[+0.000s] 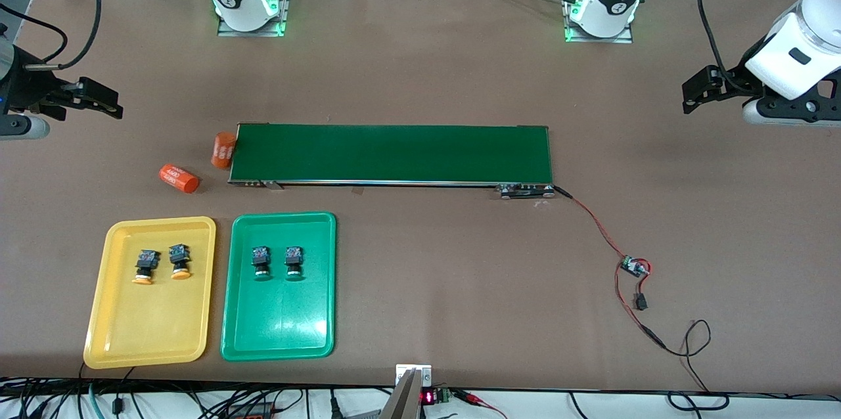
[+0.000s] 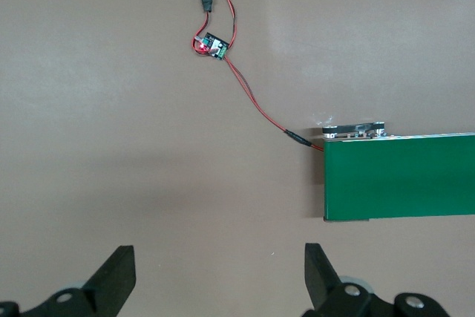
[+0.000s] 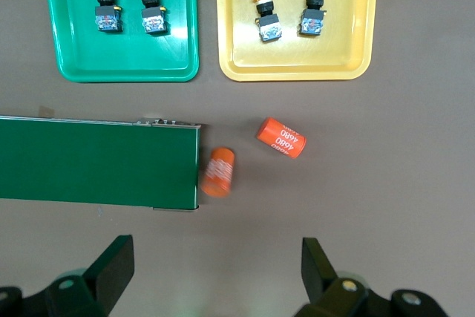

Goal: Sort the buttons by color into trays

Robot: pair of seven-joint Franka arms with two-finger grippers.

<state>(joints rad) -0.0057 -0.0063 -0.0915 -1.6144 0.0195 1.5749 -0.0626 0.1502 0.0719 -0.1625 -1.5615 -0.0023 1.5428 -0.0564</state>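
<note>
Two yellow-orange buttons point(image 1: 144, 266) point(image 1: 179, 261) lie side by side in the yellow tray point(image 1: 148, 327). Two green buttons point(image 1: 261, 263) point(image 1: 294, 262) lie in the green tray point(image 1: 276, 320) beside it. The right wrist view shows the same: green buttons point(image 3: 106, 9) in the green tray point(image 3: 122, 57), yellow-orange buttons point(image 3: 266, 16) in the yellow tray point(image 3: 297, 61). My right gripper point(image 1: 117, 102) point(image 3: 217, 246) hangs open and empty over bare table at the right arm's end. My left gripper point(image 1: 686, 96) point(image 2: 219, 254) hangs open and empty at the left arm's end.
A long dark-green belt point(image 1: 391, 154) lies across the table's middle, farther from the front camera than the trays. Two orange cylinders point(image 1: 179, 178) point(image 1: 223, 150) lie at its end toward the right arm. A red-black wire runs from its other end to a small circuit board point(image 1: 634, 266).
</note>
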